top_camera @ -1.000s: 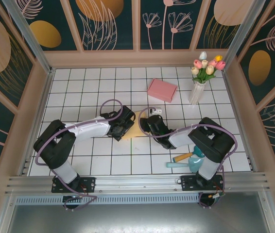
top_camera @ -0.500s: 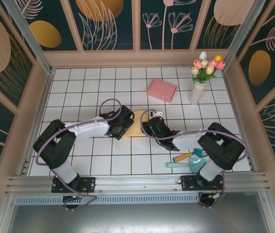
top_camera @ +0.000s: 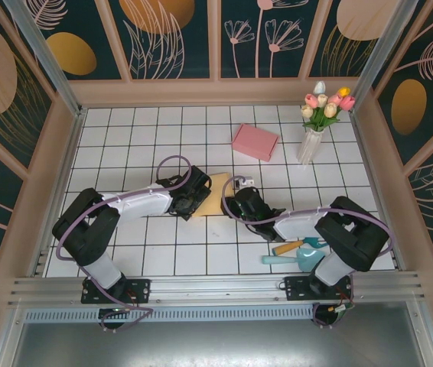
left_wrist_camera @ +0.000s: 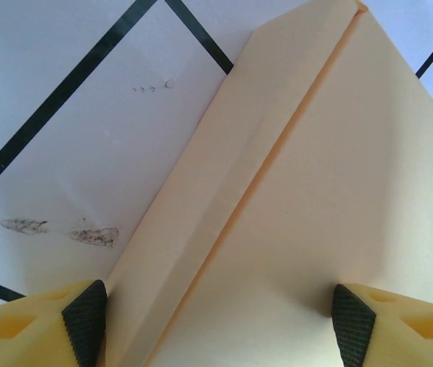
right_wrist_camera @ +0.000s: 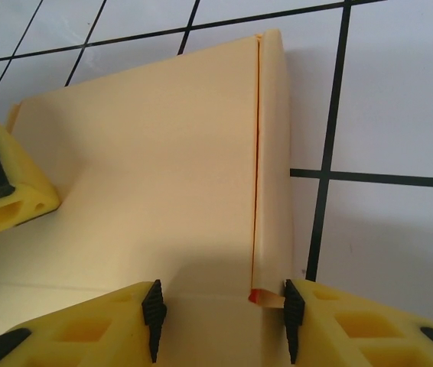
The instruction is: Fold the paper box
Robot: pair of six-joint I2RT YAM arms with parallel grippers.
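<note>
Jaws wide, left gripper (left_wrist_camera: pixel 218 325) spans the paper box (left_wrist_camera: pixel 316 191); right gripper (right_wrist_camera: pixel 221 317) straddles its flap (right_wrist_camera: pixel 271 153), grip unclear; flap indistinct overhead.

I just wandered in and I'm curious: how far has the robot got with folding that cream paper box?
Well along. Done: the cream box stands up in shape on the table, with side walls and a broad top panel over it. In hand: the left hand and right hand sit over it from opposite sides, both open. Left: pressing the last flap shut.
</note>
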